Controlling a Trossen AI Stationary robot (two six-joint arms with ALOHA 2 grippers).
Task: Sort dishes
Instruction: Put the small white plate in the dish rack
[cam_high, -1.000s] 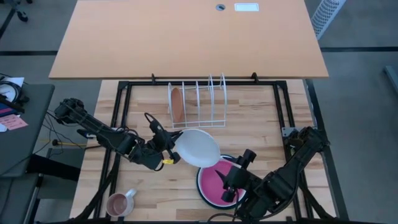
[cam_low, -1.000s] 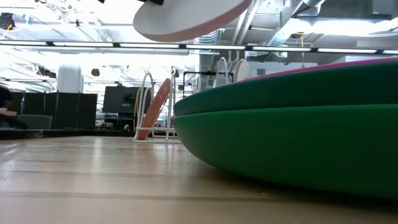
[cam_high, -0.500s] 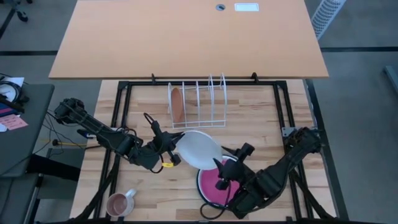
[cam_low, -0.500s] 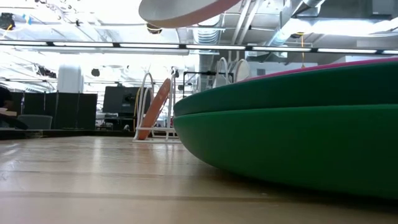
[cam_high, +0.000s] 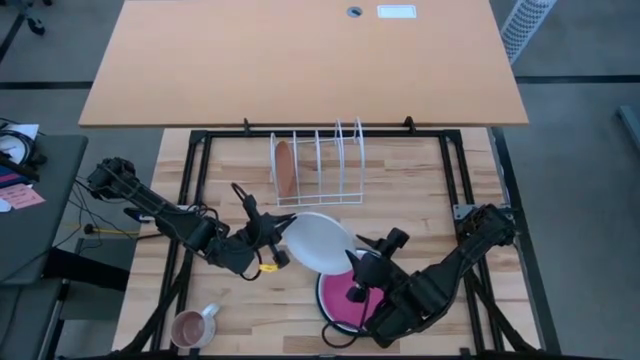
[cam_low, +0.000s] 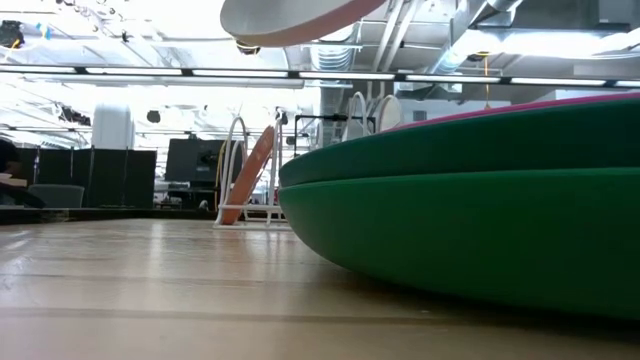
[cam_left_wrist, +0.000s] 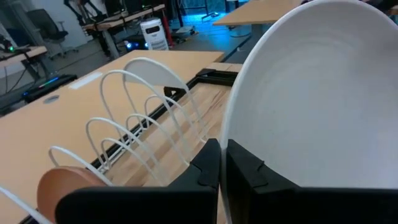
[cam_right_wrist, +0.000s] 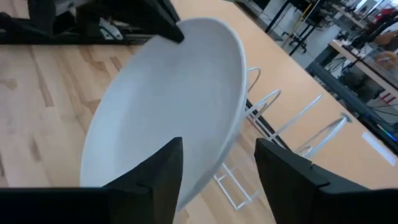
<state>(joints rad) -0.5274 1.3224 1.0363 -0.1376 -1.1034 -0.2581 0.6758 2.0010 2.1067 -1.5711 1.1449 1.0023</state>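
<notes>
The low view shows very little: a dark green plate (cam_low: 470, 230) fills the right half and is cut off at the frame edge, with only a thin magenta line (cam_low: 520, 108) of the pink plate on top of it. The white plate (cam_low: 300, 18) is cut off at the top edge, so its holder is not visible there.

In the high view, the white plate (cam_high: 318, 241) is round, smooth and plain, and it hangs in the air near the table centre. The left gripper (cam_high: 272, 247) pinches its rim at the 10 o'clock side, with both fingers pressed tight on the edge; the left wrist view shows the two dark fingers (cam_left_wrist: 205, 177) closed together on the plate (cam_left_wrist: 311, 99). The right gripper (cam_high: 366, 266) is at the plate's 4 o'clock side, above the pink plate (cam_high: 340, 298). Its fingers (cam_right_wrist: 152, 180) stand apart on either side of the white rim (cam_right_wrist: 168, 106); I cannot tell if they touch it.

The orange-brown plate (cam_high: 284, 168) stands on edge in the white wire rack (cam_high: 320, 165), at 12 o'clock from the white plate. Half of the pink plate is hidden under the right arm.
</notes>
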